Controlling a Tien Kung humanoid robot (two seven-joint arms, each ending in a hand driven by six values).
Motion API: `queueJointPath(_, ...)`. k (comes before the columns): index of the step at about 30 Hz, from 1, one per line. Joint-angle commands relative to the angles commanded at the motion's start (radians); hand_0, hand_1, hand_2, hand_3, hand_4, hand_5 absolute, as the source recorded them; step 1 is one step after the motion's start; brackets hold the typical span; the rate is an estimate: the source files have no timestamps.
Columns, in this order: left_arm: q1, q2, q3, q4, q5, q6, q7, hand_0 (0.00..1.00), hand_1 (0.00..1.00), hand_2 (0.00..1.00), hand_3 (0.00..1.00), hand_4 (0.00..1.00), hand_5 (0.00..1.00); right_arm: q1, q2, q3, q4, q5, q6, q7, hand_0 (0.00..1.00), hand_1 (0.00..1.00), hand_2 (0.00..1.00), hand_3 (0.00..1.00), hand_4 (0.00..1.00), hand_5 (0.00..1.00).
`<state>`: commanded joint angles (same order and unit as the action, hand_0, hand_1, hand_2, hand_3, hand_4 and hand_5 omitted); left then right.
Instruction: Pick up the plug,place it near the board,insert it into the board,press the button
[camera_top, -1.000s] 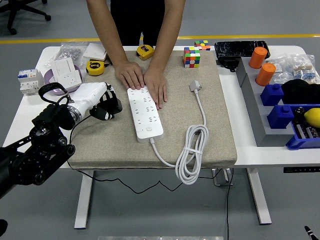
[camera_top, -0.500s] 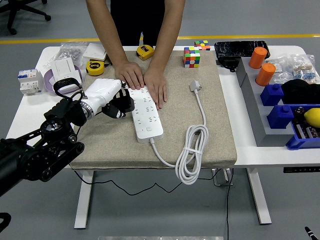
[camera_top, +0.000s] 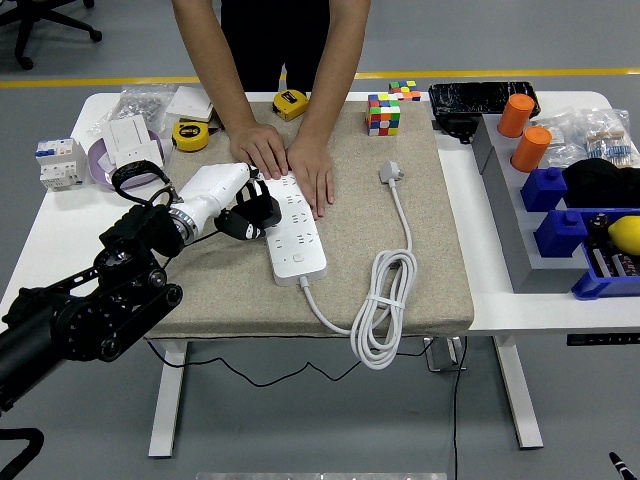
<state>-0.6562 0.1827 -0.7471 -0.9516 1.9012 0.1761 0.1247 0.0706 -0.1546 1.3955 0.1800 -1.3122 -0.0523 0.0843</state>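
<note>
1. Your left hand (camera_top: 243, 205) has slid further to 3 o'clock than it was half a second ago. Its dark fingers (camera_top: 262, 212) now overlap the left edge of the white board (camera_top: 292, 226), where before they sat just off it over the mat.
2. The fingers are curled in and you're gripping a black plug with a black cable, just hovering or brushing at the board's edge. I can't tell which.
3. The board itself hasn't budged. It lies slanted on the beige mat (camera_top: 440, 280), with its button end towards 6 o'clock.
4. The board's own plug (camera_top: 390, 172) hasn't moved either. It lies loose on the mat at about 2 o'clock from the board, well apart from your hand, and its white cable (camera_top: 385, 300) runs down to a coiled bundle at the mat's front edge.
5. A person's two hands (camera_top: 290, 160) are flat on the far end of the board, pinning it. They sit right at 12 o'clock of your fingers, nearly touching, so that end is crowded.
6. Other stuff around: a Rubik's cube (camera_top: 383, 114) at the mat's far edge, two yellow tape measures (camera_top: 191, 135) at 11 o'clock, and orange cylinders (camera_top: 524, 132) and blue bins (camera_top: 565, 210) out at 3 o'clock.
7. Your right arm isn't in the shot.
</note>
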Motion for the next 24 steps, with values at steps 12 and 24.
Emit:
queueJointPath(12, 0.001, -0.019, -0.010, 0.036, -0.002, 0.006, -0.003, 0.458, 0.345, 0.311, 0.403, 0.704, 0.002, -0.002, 0.001, 0.006, 0.000, -0.005, -0.001, -0.002, 0.960, 0.846, 0.780, 0.788, 0.998, 0.998)
queueJointPath(24, -0.006, -0.024, -0.007, 0.071, -0.001, 0.007, -0.006, 0.456, 0.345, 0.311, 0.406, 0.706, 0.002, 0.002, 0.000, 0.005, 0.000, -0.003, -0.001, -0.001, 0.961, 0.845, 0.780, 0.788, 0.998, 0.998)
